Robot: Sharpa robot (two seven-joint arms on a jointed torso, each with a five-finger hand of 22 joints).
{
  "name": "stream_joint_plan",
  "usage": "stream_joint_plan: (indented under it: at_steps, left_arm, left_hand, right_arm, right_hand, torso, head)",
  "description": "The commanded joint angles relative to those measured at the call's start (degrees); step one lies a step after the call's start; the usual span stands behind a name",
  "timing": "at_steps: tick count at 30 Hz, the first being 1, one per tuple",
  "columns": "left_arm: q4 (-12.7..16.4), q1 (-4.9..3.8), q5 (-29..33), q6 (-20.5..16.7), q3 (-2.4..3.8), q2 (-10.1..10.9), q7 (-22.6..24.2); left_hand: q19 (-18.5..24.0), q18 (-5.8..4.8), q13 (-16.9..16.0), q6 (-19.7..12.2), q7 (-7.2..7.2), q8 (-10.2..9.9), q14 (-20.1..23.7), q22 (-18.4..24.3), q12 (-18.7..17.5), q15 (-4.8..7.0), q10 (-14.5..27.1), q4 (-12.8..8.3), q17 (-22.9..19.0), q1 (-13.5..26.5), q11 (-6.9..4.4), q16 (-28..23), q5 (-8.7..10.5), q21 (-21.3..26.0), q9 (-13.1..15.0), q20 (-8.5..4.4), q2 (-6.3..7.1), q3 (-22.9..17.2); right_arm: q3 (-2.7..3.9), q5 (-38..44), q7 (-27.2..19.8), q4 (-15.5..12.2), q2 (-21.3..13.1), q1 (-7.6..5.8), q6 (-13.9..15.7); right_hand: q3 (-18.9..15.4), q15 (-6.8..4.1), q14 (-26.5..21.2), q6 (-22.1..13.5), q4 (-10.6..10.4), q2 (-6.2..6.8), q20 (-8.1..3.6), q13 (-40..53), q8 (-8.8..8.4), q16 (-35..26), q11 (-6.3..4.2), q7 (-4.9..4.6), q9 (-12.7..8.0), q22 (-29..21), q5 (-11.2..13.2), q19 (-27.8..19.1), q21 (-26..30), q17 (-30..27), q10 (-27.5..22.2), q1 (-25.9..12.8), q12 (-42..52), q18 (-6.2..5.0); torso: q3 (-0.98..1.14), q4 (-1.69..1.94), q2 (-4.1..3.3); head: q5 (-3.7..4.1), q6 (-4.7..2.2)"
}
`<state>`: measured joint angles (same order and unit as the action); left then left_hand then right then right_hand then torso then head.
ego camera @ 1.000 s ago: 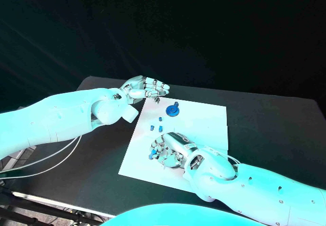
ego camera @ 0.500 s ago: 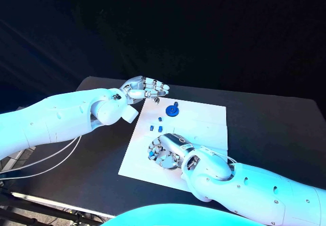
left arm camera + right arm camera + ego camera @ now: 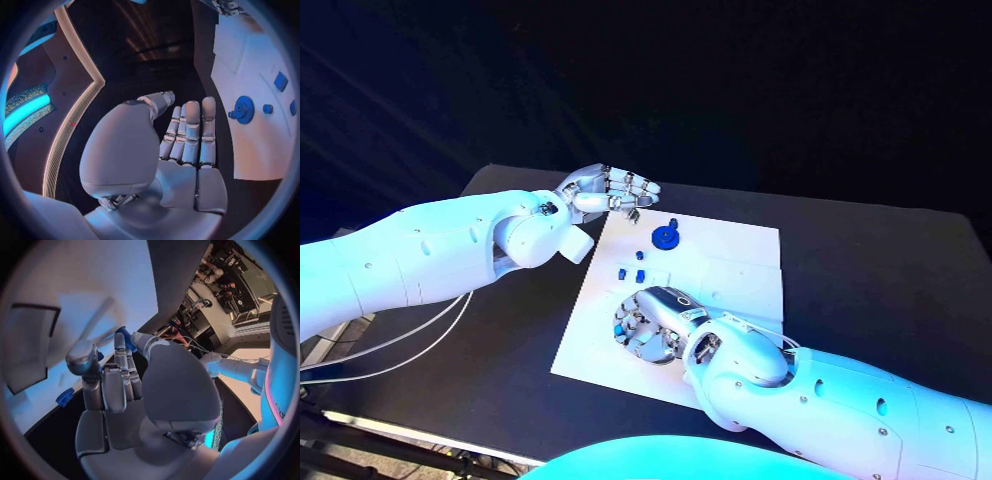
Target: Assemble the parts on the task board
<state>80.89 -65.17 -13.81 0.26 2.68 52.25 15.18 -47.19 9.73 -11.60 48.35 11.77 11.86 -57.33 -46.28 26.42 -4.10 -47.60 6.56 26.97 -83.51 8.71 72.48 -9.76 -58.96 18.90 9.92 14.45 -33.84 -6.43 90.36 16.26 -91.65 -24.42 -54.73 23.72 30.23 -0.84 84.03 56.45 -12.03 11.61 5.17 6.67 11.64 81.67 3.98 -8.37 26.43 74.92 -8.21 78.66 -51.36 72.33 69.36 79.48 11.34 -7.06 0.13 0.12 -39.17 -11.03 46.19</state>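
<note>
The task board is lying in the middle of the black table, and assembly appears to be at an early stage. A blue gear-shaped part is sitting near the board's far edge, and whether it is seated on a post cannot be told. Three small blue parts are lying loose just beside it toward the robot. The right hand is working palm-down over the near left portion of the board; in the right wrist view a small blue part is showing between its thumb and a fingertip, so the hand is judged to be pinching that piece. Another blue part is lying near the board's edge in that view. The left hand is hovering off the far left corner of the board, holding nothing, with its fingers lying straight and close together and the thumb apart from them. Most pieces are judged to be awaiting placement. The right arm is lying across the near right of the board, covering that area, and the left hand is standing close to the gear-shaped part.
</note>
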Motion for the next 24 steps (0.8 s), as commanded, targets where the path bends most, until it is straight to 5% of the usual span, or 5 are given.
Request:
stream_joint_plan:
  at_steps: [1, 12, 20, 24]
  left_arm:
    - [0.14, -0.02, 0.11, 1.05, 0.03, -0.08, 0.15]
    - [0.06, -0.01, 0.11, 1.04, 0.03, 0.05, 0.15]
    - [-0.04, -0.01, 0.11, 1.01, 0.02, 0.12, 0.17]
    - [0.01, -0.01, 0.12, 0.97, 0.02, 0.20, 0.20]
  left_hand:
    - [-0.19, 0.83, -0.09, -0.39, 0.01, -0.17, 0.24, 0.02, 0.21, -0.34, 0.32, -0.37, -0.06, 0.07, -0.06, 0.24, -0.25, 0.25, -0.07, 0.11, -0.48, 0.10]
    - [-0.19, 0.83, -0.09, -0.37, 0.01, -0.14, 0.26, 0.02, 0.24, -0.35, 0.46, -0.39, -0.10, 0.08, -0.05, 0.25, -0.25, 0.25, -0.06, 0.12, -0.50, 0.09]
    - [-0.18, 0.83, -0.08, -0.35, 0.00, -0.12, 0.28, 0.02, 0.23, -0.36, 0.55, -0.41, -0.12, 0.08, -0.04, 0.24, -0.25, 0.25, -0.06, 0.12, -0.48, 0.09]
    - [-0.16, 0.83, -0.07, -0.31, -0.01, -0.09, 0.32, 0.02, 0.24, -0.37, 0.66, -0.43, -0.15, 0.07, -0.03, 0.23, -0.25, 0.26, -0.05, 0.13, -0.48, 0.08]
  right_arm:
    - [-0.17, 0.07, 0.68, 0.08, -0.29, 0.21, 0.50]
    - [-0.18, -1.98, -3.24, -0.93, -1.97, 0.21, 6.88]
    - [-0.05, -3.11, -5.61, -3.45, -4.15, 0.07, 8.91]
    - [0.21, -6.55, -8.33, -5.56, -6.79, -0.32, 9.53]
  right_hand:
    - [-0.60, 0.53, 2.46, -1.19, 0.01, 1.01, 0.24, 0.30, -0.90, 0.02, 0.20, 0.04, -0.49, 2.01, -0.01, -0.17, 0.38, 0.07, -0.27, -0.10, 0.25, 0.63]
    - [-3.08, -0.51, 2.56, -10.47, 0.72, 2.78, -0.51, 3.14, -6.08, 0.33, -1.12, 0.92, -2.56, 2.76, -0.03, 0.68, -0.69, 0.40, -0.44, -0.11, 3.15, 0.78]
    - [-4.57, -0.72, 2.45, -11.94, 0.70, 2.76, -0.69, 4.11, -6.73, 0.06, -1.36, 1.22, -2.79, 3.24, -0.08, 1.15, -1.75, -0.18, -0.72, 0.11, 4.23, 0.98]
    - [-5.27, -0.92, 2.46, -10.88, 0.87, 2.24, -0.87, 5.22, -6.10, -0.02, -1.59, 1.02, -2.52, 3.50, -0.15, 1.41, -2.14, -0.38, -0.09, 0.94, 5.68, 1.05]
  torso:
    - [0.10, -0.10, 0.01]
    - [0.15, -0.06, -0.02]
    - [0.09, -0.12, 0.03]
    - [0.06, -0.09, -0.01]
  head:
    - [-0.03, -0.05]
    - [0.19, -0.32]
    - [0.44, -0.62]
    - [1.23, -1.12]
